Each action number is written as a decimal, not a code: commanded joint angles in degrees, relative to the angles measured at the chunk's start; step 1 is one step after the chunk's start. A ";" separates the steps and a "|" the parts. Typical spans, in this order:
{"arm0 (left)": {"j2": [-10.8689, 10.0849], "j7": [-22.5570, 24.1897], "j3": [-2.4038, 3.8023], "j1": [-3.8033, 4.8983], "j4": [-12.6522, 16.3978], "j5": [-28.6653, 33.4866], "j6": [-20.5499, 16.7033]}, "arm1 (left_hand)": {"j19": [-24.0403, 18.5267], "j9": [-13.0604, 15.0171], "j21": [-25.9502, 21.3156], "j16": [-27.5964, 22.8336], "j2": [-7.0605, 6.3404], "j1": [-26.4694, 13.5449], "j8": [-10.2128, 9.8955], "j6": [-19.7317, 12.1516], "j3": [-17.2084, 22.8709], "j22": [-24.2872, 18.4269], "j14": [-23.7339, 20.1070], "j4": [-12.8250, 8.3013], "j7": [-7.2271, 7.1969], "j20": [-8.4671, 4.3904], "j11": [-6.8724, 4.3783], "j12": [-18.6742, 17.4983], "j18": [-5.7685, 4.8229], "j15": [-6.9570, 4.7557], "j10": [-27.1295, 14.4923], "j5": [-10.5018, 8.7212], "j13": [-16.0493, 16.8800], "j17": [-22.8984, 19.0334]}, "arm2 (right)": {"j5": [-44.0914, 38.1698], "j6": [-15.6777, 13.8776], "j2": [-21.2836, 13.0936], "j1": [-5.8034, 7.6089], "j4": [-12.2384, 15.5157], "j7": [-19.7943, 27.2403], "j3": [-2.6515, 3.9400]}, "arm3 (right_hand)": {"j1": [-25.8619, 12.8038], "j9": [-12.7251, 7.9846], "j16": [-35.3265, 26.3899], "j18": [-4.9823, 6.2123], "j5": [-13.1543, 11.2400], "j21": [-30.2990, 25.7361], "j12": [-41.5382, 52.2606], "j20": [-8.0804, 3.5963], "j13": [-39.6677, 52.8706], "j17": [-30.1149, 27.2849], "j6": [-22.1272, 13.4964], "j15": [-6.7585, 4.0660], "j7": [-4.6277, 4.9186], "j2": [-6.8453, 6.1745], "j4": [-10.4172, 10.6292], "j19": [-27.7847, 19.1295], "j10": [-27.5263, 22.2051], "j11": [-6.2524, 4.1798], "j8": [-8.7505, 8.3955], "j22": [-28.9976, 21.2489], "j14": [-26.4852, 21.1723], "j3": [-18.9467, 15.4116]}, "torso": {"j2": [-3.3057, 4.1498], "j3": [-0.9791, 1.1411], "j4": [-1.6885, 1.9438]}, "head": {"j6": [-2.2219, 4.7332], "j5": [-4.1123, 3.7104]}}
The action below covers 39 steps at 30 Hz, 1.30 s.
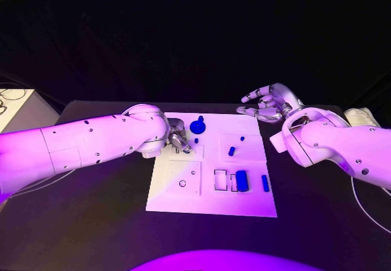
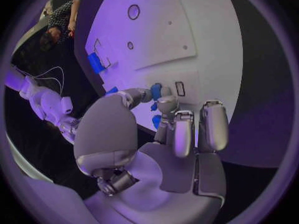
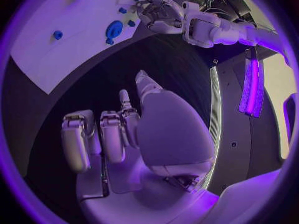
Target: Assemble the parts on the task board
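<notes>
Left hand (image 1: 178, 141), head view: fingers down at the task board (image 1: 213, 197) beside a small blue part (image 1: 195, 140); other parts lie loose, assembly mostly outstanding. Left wrist view: fingertips (image 2: 157, 92) pinch that part. Right wrist view: right hand (image 3: 124, 134) spread, empty, off the board.

The board (image 1: 212, 197) lies mid-table (image 1: 98, 226). On it, a round part (image 1: 198, 125) sits at 12 o'clock, a small part (image 1: 231, 151) near centre, and a cylinder (image 1: 241, 180) with a thin part (image 1: 265, 182) just beside it at 4 o'clock. The left hand (image 1: 178, 139) is over its 11 o'clock corner; the right hand (image 1: 267, 105) is off the board at 1 o'clock.

White smooth arms (image 1: 90, 144) with silver fingers (image 1: 262, 113).
</notes>
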 commanded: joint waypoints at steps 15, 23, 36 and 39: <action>0.97 -0.26 -0.19 -0.22 -1.01 1.27 2.21 | 0.33 1.22 -0.25 0.19 2.73 -5.35 0.94 1.33 5.37 -0.09 5.96 -8.07 -1.70 -0.17 -0.70 0.68 -0.80 -0.63 1.08 -1.35 0.33 15.08 | -0.23 0.72 -0.16 -0.02 0.11 0.33 0.01 | -0.54 0.01 -0.11 -0.83 0.09 0.35 -0.27 0.25 7.51 14.37 -0.04 0.15 -0.03 0.40 0.36 6.00 -0.49 0.04 0.32 15.07 5.88 0.29 | 0.01 0.00 -0.01 | -0.32 -0.19; 1.27 -0.23 -0.19 -0.23 -1.24 1.38 1.74 | 0.40 1.17 -0.39 0.19 3.37 -6.17 0.77 1.63 2.75 -0.11 5.96 -6.26 -1.80 -0.25 -0.78 0.73 -0.81 -0.70 1.01 -1.50 0.36 15.08 | -0.22 0.88 -0.13 -0.02 0.08 0.32 0.01 | -0.54 0.01 -0.11 -0.83 0.09 0.35 -0.27 0.25 7.51 14.37 -0.04 0.15 -0.03 0.40 0.36 6.00 -0.49 0.04 0.32 15.07 5.88 0.29 | -0.03 -0.01 -0.02 | -0.34 -0.25; 1.08 -0.21 -0.19 -0.24 -1.33 1.27 1.84 | 0.48 0.83 -0.70 0.19 3.40 -6.27 0.04 2.35 -6.37 -0.20 5.96 -2.08 -1.96 -0.35 -0.84 0.98 -0.81 -0.78 0.79 -1.72 0.65 15.08 | -0.11 0.91 -0.14 -0.03 0.02 0.43 0.01 | -0.64 0.01 -0.13 -0.83 0.08 0.35 -0.38 0.24 7.40 14.32 -0.06 0.15 -0.03 0.40 0.42 6.00 -0.59 0.05 0.33 15.07 5.87 0.28 | -0.07 -0.03 0.02 | -0.32 -0.43; 1.00 -0.19 -0.19 -0.25 -1.23 1.26 1.74 | 0.55 0.71 -0.74 0.19 3.03 -5.94 -0.20 2.57 -9.19 -0.15 5.96 -0.64 -1.97 -0.37 -0.86 1.11 -0.83 -0.79 0.80 -1.95 0.82 15.08 | -0.10 0.90 -0.15 -0.03 0.00 0.45 0.01 | -0.64 0.01 -0.13 -0.83 0.08 0.35 -0.38 0.24 7.40 14.32 -0.06 0.15 -0.03 0.40 0.42 6.00 -0.59 0.05 0.33 15.07 5.87 0.28 | -0.07 -0.05 0.02 | -0.18 -0.42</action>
